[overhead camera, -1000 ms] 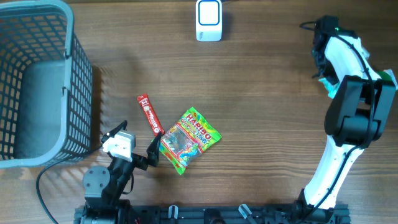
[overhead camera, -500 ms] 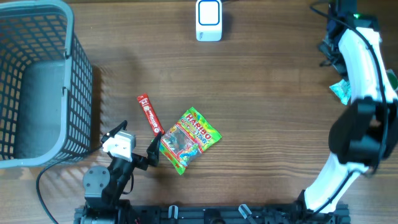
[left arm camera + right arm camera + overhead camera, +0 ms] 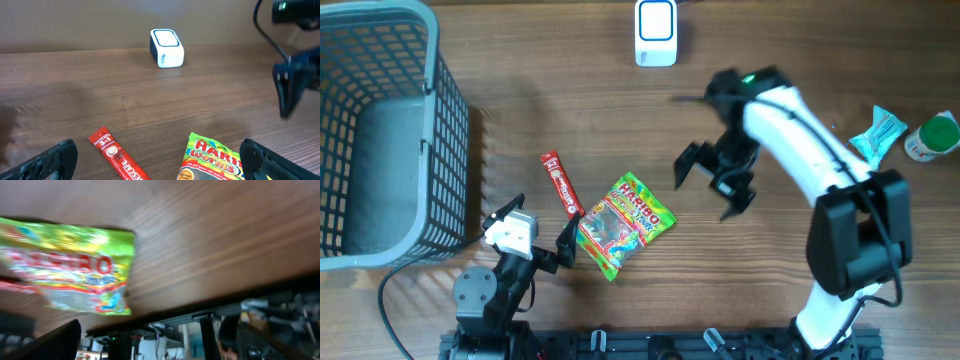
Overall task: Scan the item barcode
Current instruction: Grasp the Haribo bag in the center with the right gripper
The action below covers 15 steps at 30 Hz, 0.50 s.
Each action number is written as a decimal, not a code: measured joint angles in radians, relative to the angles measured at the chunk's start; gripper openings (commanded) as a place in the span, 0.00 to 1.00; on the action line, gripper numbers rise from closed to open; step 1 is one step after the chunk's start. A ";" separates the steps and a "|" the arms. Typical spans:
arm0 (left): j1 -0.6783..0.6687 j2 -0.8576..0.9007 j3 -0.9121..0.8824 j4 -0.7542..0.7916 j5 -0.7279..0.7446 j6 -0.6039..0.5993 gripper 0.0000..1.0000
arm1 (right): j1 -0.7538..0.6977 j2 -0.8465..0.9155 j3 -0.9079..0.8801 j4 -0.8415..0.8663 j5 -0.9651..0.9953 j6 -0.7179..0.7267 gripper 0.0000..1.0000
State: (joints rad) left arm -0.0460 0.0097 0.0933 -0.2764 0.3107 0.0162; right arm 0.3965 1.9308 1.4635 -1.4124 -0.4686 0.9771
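Reading "HARIBO" on bag (image 3: 625,225), "NESCAFE" on stick (image 3: 118,158).

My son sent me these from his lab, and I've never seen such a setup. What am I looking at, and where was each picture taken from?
Two robot arms stand at a wooden table, each ending in a two-finger gripper. One picture looks straight down from above; the other two come from cameras on the arms' wrists. On the table lie a red coffee stick, a Haribo bag, a teal packet and a green-capped bottle, with a grey basket at one side and a white barcode scanner at the far edge. The left gripper is open near the stick; the right gripper hangs open near the Haribo bag, which its blurred wrist view shows. Neither holds anything.
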 measured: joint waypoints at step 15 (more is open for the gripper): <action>0.000 0.000 0.000 0.000 0.000 0.000 1.00 | 0.378 0.000 -0.183 0.529 0.040 0.443 0.92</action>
State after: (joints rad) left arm -0.0460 0.0101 0.0933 -0.2760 0.3107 0.0162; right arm 0.7750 1.9308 1.2804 -0.8833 -0.4290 1.4204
